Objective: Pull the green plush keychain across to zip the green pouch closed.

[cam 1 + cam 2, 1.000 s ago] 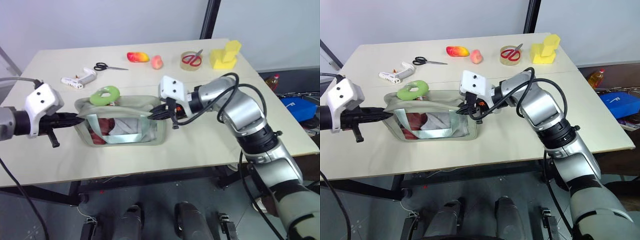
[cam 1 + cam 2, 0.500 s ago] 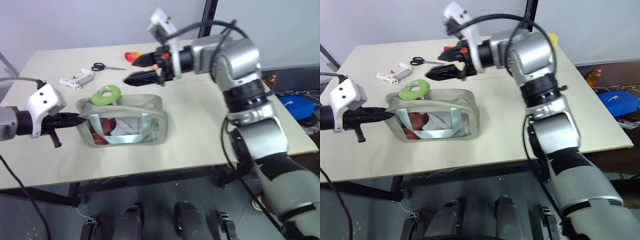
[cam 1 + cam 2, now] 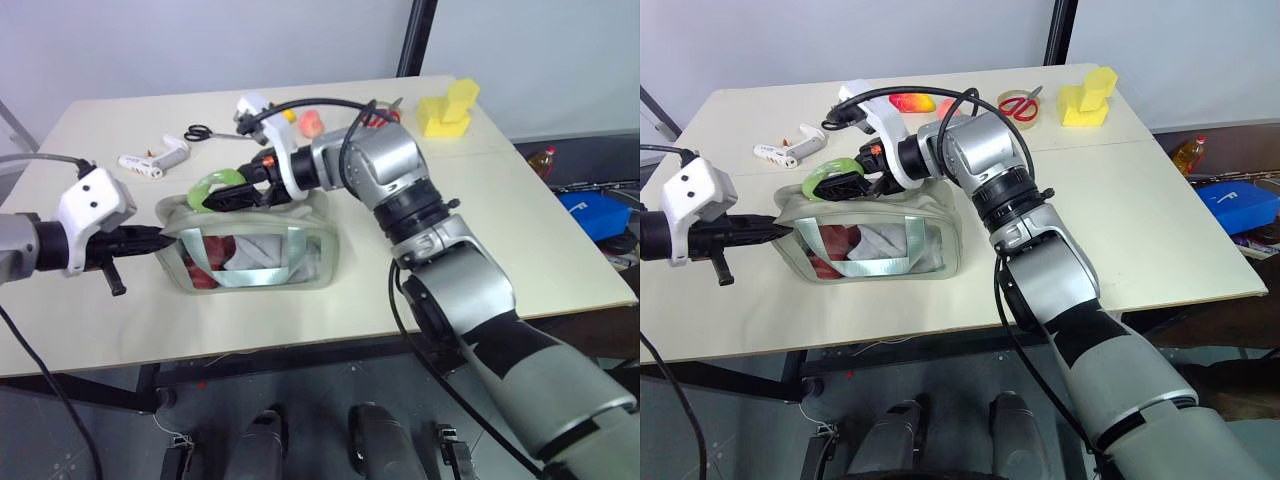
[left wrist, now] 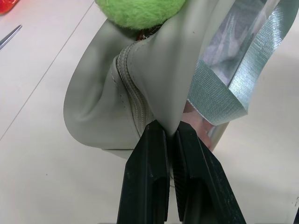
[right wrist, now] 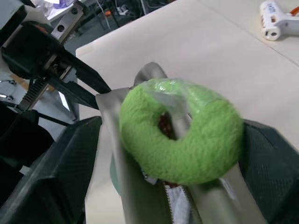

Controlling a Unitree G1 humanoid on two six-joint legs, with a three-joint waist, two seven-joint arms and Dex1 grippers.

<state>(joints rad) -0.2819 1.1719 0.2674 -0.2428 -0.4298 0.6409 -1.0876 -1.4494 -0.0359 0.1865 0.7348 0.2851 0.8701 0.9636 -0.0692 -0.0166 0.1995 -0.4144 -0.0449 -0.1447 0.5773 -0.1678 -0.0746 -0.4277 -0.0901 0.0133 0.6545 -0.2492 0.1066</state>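
Two hands are at the green pouch (image 3: 250,245), which stands on the tabletop (image 3: 420,250), yet the zipping itself looks hardly begun. At the pouch's left end the left hand (image 4: 170,135) is clamped shut on a fold of the fabric beside the zipper's end, bracing the bag. The green plush keychain (image 5: 180,135) sits on top at that same left end, near the braced corner, so the pull seems to be at the start of its run. Around the keychain, the right hand (image 3: 222,198) has its fingers spread, one on each side of the ring, not closed on it as far as I can tell. Left to do, by my reading: pinch the keychain and draw it along the top to the pouch's right end.
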